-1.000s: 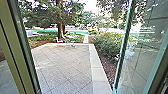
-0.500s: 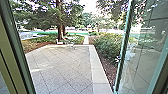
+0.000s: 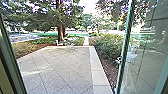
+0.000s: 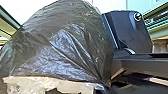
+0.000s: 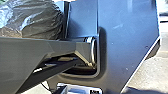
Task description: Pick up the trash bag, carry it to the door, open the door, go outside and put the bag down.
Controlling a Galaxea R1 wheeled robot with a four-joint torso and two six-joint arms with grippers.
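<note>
The dark, shiny trash bag (image 4: pixel 60 47) bulges large in the left wrist view, with a pale crumpled part along one side. Its folds draw together at my left gripper (image 4: pixel 103 86), which is shut on it. In the right wrist view, part of the trash bag (image 5: pixel 37 20) shows beyond the robot's jointed bar. Whether my right gripper is open or shut cannot be told. A glass door (image 3: pixel 145 57) stands at the right of the head view, and the doorway is open onto the paving.
A door frame (image 3: pixel 11 57) runs down the left side. Outside lies a paved yard (image 3: pixel 60 68) with a pale border strip (image 3: pixel 98 72). Bushes (image 3: pixel 107 47) line its right side; a tree (image 3: pixel 60 27) and a light table-like object (image 3: pixel 71 45) stand farther out.
The head camera has moved in the doorway: the left frame has slid towards the picture's left edge, and more of the yard shows beside it.
</note>
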